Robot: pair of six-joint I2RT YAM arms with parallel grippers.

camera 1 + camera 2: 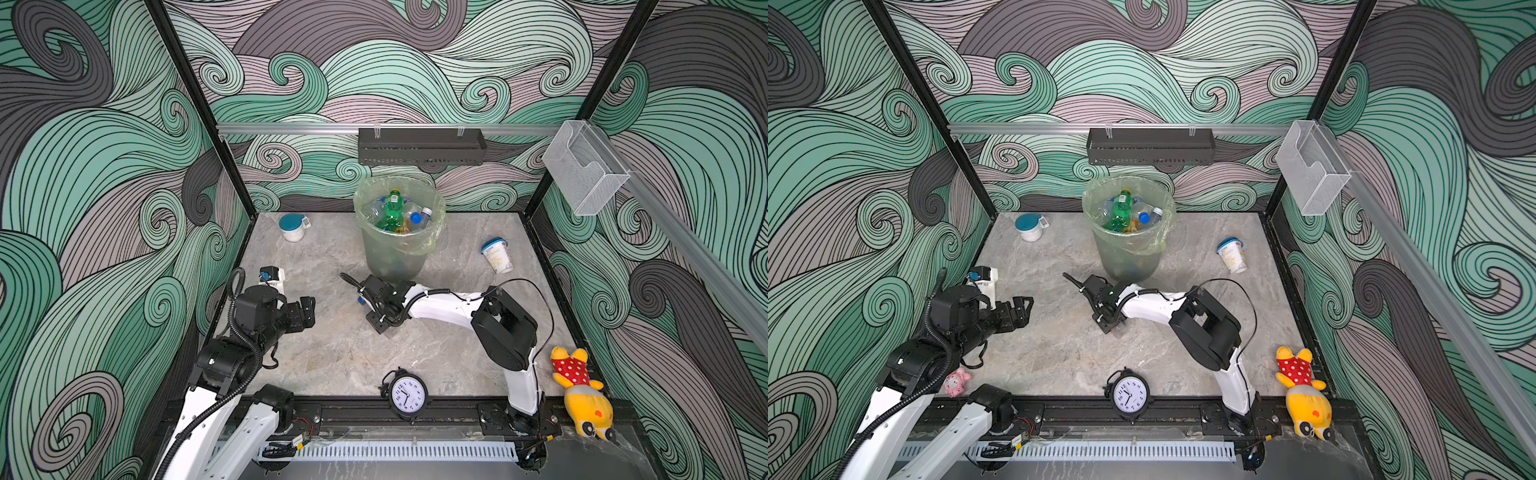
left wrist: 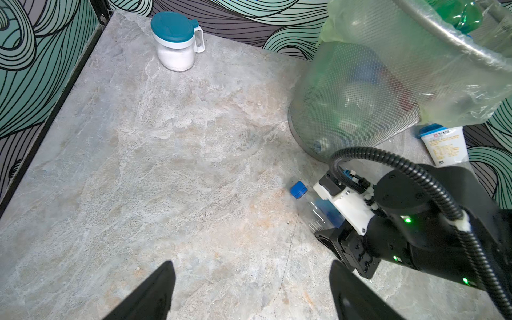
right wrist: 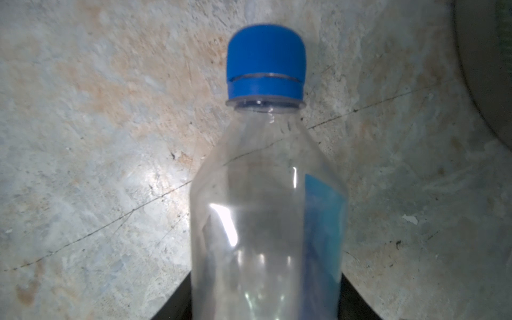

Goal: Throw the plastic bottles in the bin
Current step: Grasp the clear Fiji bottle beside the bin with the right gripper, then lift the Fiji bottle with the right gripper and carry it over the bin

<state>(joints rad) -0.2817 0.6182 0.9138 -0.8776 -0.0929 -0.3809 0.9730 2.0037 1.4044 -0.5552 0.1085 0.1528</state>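
Observation:
The bin (image 1: 395, 253), a grey mesh bucket lined with a pale green bag, stands at the back middle of the table in both top views, with several green and clear plastic bottles (image 1: 392, 210) inside. In front of its base lies a clear bottle (image 3: 266, 194) with a blue cap (image 2: 298, 190) and a blue label. My right gripper (image 1: 376, 313) reaches down over it, jaws pressed against both sides of its body. My left gripper (image 2: 252, 266) hangs open over bare table at the left (image 1: 309, 311), holding nothing.
A white teal-lidded cup (image 1: 292, 227) stands at the back left, and a white blue-lidded tub (image 1: 496, 255) lies at the right. A clock (image 1: 408, 395) sits at the front edge, with a yellow plush (image 1: 582, 390) at the front right and a pink plush (image 1: 956, 382) at the front left.

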